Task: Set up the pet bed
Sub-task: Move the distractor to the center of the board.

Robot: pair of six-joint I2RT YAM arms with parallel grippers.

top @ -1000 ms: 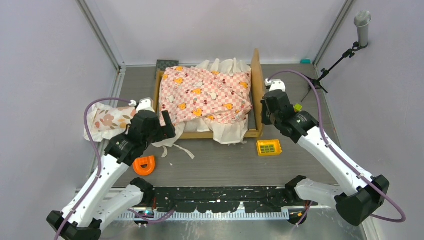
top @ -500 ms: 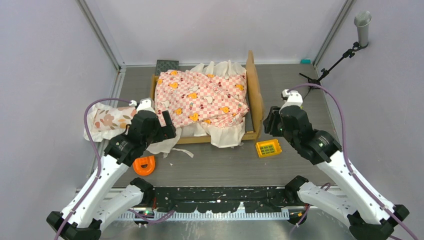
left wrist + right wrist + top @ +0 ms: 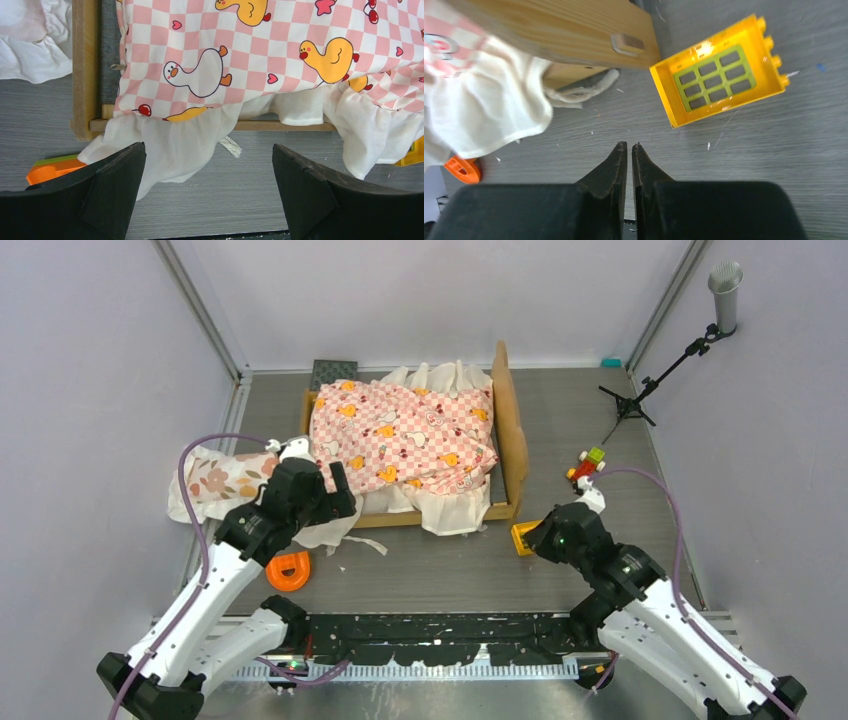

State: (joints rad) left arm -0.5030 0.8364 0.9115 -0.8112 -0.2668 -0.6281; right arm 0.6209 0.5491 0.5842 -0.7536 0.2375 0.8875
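While left tool (image 3: 207, 155) gapes, pet bed (image 3: 510, 430) covered

Layout around bed (image 3: 513, 425)
Sheet (image 3: 400, 435) on bed; pillow (image 3: 215, 480) left of it; block (image 3: 724, 75) just before its right corner.

We see: right fingers (image 3: 614, 172) pressed together above desk (image 3: 749, 150) | yellow grid block (image 3: 719, 75) just beside pet bed (image 3: 574, 30) corner | white ruffle (image 3: 484, 110) draping

pet bed (image 3: 511, 425) matt wood w/ soft cloth sheet (image 3: 400, 435) (crumpled), yellow brick (image 3: 719, 77) glossy plastic.
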